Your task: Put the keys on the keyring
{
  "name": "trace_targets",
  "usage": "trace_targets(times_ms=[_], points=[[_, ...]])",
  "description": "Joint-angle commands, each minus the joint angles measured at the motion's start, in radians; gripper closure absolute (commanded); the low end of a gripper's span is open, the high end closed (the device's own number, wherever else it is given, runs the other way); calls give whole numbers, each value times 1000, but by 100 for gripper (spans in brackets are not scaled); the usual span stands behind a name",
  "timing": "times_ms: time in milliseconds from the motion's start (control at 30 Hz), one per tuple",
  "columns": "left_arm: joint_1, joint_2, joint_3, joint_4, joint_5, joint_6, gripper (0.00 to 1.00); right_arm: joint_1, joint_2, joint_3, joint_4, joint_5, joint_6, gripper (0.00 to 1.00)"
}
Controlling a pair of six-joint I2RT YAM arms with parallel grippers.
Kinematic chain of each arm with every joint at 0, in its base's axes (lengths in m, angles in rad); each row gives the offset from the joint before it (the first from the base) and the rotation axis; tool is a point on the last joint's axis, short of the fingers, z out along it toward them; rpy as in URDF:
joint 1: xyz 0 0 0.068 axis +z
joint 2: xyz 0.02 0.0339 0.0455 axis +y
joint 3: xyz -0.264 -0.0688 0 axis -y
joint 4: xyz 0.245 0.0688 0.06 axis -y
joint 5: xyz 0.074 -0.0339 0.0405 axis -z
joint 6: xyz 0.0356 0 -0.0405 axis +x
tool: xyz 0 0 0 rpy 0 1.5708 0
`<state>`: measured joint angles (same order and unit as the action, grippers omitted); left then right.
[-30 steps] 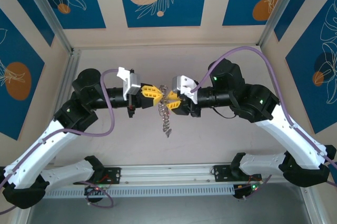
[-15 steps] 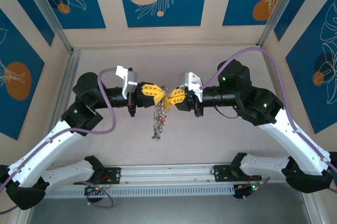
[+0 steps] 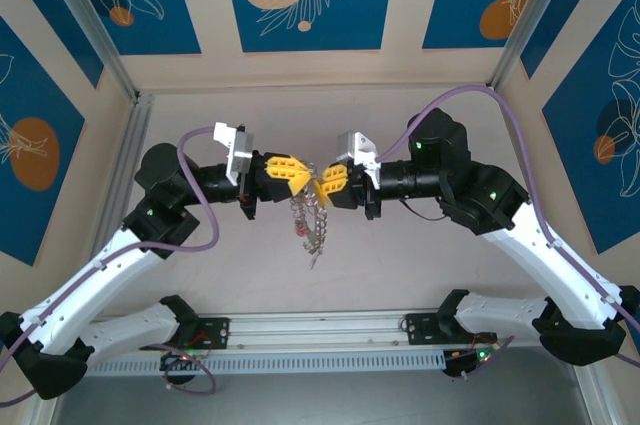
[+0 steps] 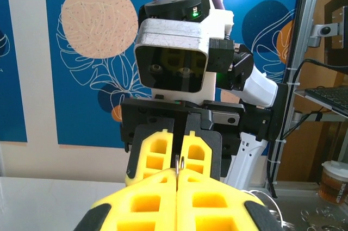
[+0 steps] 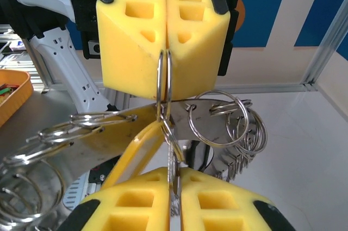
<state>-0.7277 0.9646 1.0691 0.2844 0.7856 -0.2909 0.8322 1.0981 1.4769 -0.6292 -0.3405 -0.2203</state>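
Both grippers meet tip to tip above the middle of the table. My left gripper (image 3: 302, 177) is shut on one thin wire loop (image 4: 178, 163) of the keyring (image 3: 311, 221), a silver plate rimmed with small loops that hangs below the fingers. In the right wrist view the keyring plate (image 5: 209, 119) runs across just below the left gripper (image 5: 165, 87). My right gripper (image 5: 175, 175) is shut on the thin metal part of a key with a yellow tag (image 5: 133, 152), held right against the loop that the left gripper pinches. In the top view the right gripper (image 3: 321, 186) touches the left one.
An orange tray (image 5: 10, 94) lies at the left edge of the right wrist view. A paper cup (image 4: 333, 179) stands at the right of the left wrist view. An aluminium rail (image 3: 320, 337) runs along the near edge, and frame posts (image 3: 95, 30) flank the table.
Both grippers have stayed tip to tip while their wrists shifted slightly. The hanging keyring has swung a little left and back.
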Motion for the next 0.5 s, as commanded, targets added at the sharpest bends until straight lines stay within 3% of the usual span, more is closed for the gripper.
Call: trace_targets(times_ms=[0,67,133,267,467], points=[[17,-26,14,88,21,-15,100,-5,-32,-15,-7,12,7,74],[23,-26,18,85,26,-16,100,-5,-66,-29,-6,52,-2,61],[23,-24,21,85,30,-19,100,-6,-104,-46,7,92,-7,56],[24,-15,22,92,53,-27,100,-8,-166,-63,89,130,13,58],[24,3,18,111,85,-52,100,-6,-131,-71,256,34,65,61]])
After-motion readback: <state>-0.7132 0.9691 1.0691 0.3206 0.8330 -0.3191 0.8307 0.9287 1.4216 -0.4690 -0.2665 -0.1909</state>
